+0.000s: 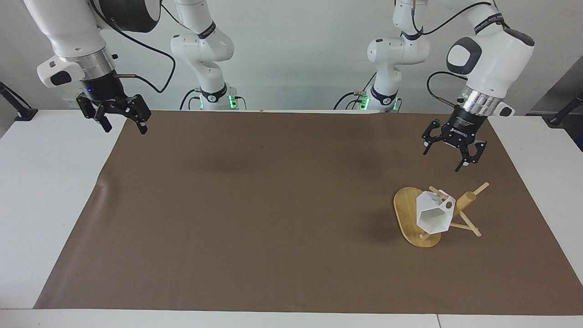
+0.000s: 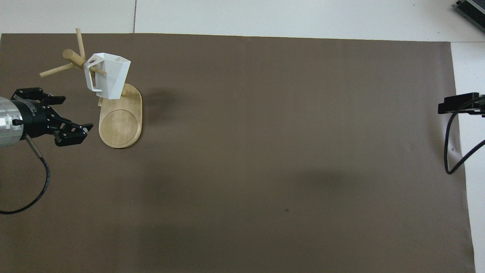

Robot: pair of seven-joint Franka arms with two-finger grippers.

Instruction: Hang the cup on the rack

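Note:
The white faceted cup [image 1: 432, 214] [image 2: 110, 75] hangs tilted by its handle on a thin peg of the bamboo rack [image 1: 409, 217] [image 2: 120, 131]. Its hexagonal mouth points away from the robots. Nothing grips it. My left gripper [image 1: 442, 159] [image 2: 72, 113] is open and empty. It is raised over the brown mat beside the rack, well apart from the cup. My right gripper [image 1: 126, 130] waits open and empty over the mat's edge at the right arm's end of the table.
A brown mat [image 1: 273, 205] covers most of the white table [image 1: 41, 191]. The rack's other pegs [image 1: 479, 187] stick out sideways from the post [image 1: 465, 200]. A black cable [image 2: 452, 151] hangs at the right arm's end.

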